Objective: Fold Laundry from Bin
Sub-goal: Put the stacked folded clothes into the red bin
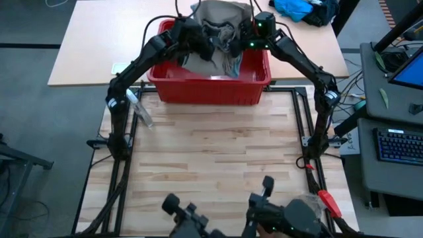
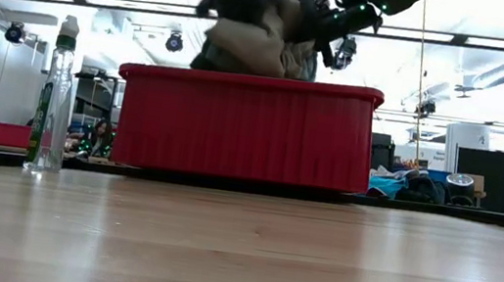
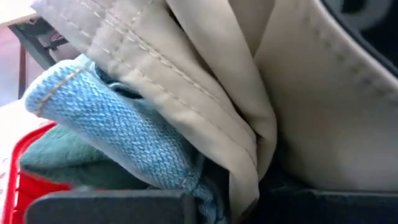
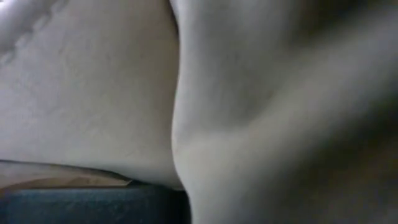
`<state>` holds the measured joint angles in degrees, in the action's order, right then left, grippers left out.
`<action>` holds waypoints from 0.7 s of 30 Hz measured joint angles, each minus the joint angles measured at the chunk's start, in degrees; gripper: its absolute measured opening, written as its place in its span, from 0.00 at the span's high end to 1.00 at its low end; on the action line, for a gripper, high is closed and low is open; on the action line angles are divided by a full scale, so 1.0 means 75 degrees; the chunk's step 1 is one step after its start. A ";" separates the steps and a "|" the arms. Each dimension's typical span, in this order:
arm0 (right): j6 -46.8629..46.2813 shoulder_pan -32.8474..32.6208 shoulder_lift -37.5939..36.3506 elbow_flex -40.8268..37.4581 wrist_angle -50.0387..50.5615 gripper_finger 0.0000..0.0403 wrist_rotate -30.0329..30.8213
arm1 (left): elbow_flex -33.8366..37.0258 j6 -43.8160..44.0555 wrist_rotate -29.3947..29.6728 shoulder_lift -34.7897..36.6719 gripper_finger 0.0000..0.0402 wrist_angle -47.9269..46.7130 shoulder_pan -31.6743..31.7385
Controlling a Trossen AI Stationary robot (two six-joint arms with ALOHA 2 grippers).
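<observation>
High view: bunched khaki-taupe piece [image 1: 221, 16], creased, above red bin [image 1: 208, 86].

I work in a robotics lab: my butcher-block table [image 1: 218, 152] sits on a metal frame, a keyboard [image 1: 400, 145] and cables crowd the side desk (right of me), and ceiling track lights [image 2: 175, 41] hang over open workstations behind.
</observation>
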<state>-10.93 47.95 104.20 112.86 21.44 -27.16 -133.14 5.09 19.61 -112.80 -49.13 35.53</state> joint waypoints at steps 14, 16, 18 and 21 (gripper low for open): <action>-0.0084 0.0362 0.0825 0.0000 0.0386 0.78 0.1171 | 0.0015 0.0571 -0.2515 -0.1179 0.91 0.0549 0.1327; -0.0411 0.0474 0.1060 0.0000 0.0538 0.78 0.0911 | 0.0015 0.0715 -0.2753 -0.1411 0.91 0.0358 0.1419; -0.0766 0.0606 0.1278 0.0000 0.0618 0.78 0.0552 | 0.0015 0.0812 -0.2963 -0.1633 0.91 0.0266 0.1481; -0.1269 0.0793 0.1570 0.0000 0.0802 0.78 0.0036 | 0.0014 0.0893 -0.3155 -0.1931 0.91 0.0146 0.1513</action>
<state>-20.45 53.90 115.97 112.86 27.46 -26.89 -133.04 11.78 -4.05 -127.28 -48.04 46.88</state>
